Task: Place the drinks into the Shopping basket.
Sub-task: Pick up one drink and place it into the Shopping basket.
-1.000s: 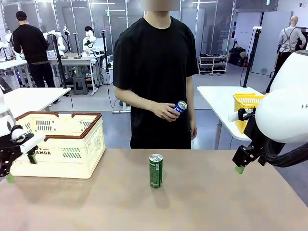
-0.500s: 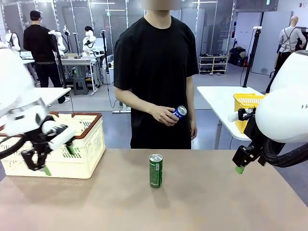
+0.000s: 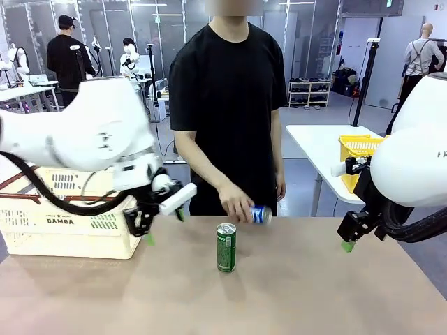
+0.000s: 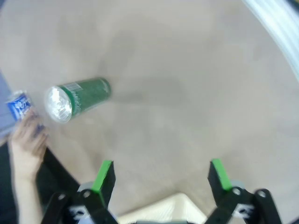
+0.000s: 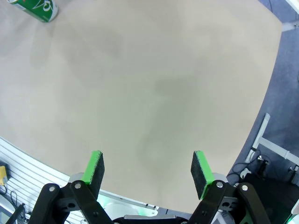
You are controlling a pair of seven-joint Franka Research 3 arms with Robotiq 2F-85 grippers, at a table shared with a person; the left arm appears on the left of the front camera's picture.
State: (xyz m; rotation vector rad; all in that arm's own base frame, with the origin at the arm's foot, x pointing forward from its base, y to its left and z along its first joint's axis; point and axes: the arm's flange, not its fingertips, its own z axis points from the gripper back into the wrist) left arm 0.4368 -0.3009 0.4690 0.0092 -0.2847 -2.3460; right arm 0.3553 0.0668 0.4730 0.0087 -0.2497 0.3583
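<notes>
A green drink can (image 3: pixel 225 247) stands upright near the middle of the table, also visible in the left wrist view as the green can (image 4: pixel 77 99) and at the top left of the right wrist view (image 5: pixel 32 9). The person's hand holds a blue drink can (image 3: pixel 259 214) low over the table's far edge, just behind the green one; the blue can (image 4: pixel 18 105) shows at the left wrist view's left edge. My left gripper (image 3: pixel 164 218) hangs open above the table, left of the green can, empty (image 4: pixel 161 175). My right gripper (image 3: pixel 347 246) is open and empty at the right (image 5: pixel 147 170). The Shopping basket (image 3: pixel 63 223) sits at the far left.
A person in black stands at the far side of the table. A yellow mesh basket (image 3: pixel 357 150) rests on a white table behind at the right. The tabletop in front of the green can and toward the right gripper is bare.
My left arm has swung from the far left in front of the basket toward the green can. The person's hand has lowered the blue can down to the table. The right arm stayed still.
</notes>
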